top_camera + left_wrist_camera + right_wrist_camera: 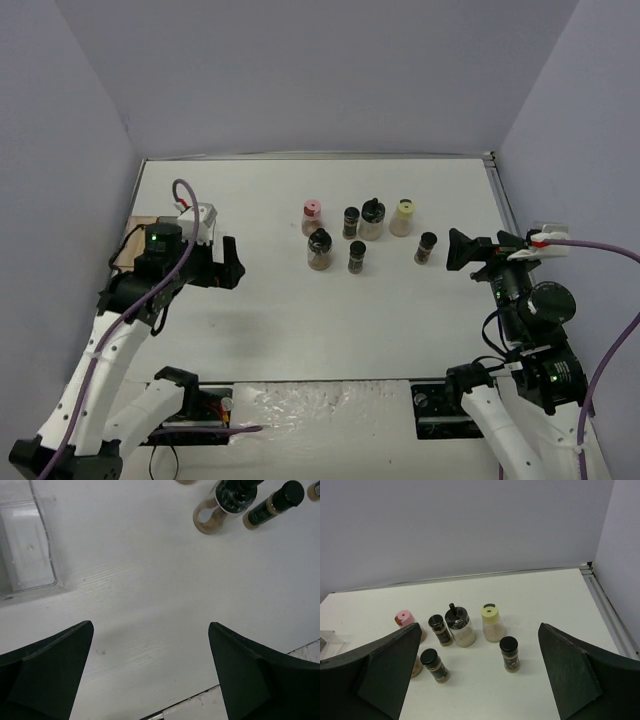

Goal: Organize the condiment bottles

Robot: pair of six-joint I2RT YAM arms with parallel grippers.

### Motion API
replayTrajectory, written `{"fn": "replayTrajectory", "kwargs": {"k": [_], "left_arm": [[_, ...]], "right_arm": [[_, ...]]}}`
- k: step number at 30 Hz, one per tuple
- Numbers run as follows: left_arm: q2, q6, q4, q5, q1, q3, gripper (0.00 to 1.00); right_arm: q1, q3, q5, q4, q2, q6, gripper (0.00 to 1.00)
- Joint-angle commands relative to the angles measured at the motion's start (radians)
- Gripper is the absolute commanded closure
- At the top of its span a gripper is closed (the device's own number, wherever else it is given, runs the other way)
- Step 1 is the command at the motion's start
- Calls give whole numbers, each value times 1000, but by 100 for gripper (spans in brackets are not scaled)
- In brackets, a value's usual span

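Note:
Seven condiment bottles stand in a cluster at the table's back middle. They are a pink-capped one (311, 216), a small black-capped one (351, 221), a wide jar with white contents (371, 218), a pale-yellow-capped one (403, 216), and black-capped ones in front (319, 248) (357, 256) (426, 247). My left gripper (230, 262) is open and empty, left of the cluster over bare table (150, 670). My right gripper (480, 247) is open and empty, right of the cluster, facing it (480, 675). The nearest bottle to it is a black-capped one (509, 653).
A clear compartmented tray (25, 545) lies at the table's left, mostly under my left arm in the top view. Grey walls close in the table on three sides. A metal rail (505, 205) runs along the right edge. A crinkled sheet (330, 410) lies between the arm bases.

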Motion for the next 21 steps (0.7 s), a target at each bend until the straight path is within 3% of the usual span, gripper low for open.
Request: {"fn": "replayTrajectory", "kwargs": {"k": [1, 9, 14, 21], "left_arm": [[143, -48, 130, 18, -88, 84, 3], [419, -122, 360, -173, -356, 174, 3], [593, -187, 501, -224, -440, 233, 3], [760, -227, 576, -302, -469, 327, 3]], "right_arm": [[6, 0, -42, 49, 35, 24, 0], [4, 3, -83, 40, 64, 26, 0], [4, 4, -115, 39, 70, 18, 0], [4, 0, -119, 38, 70, 12, 0]]}}
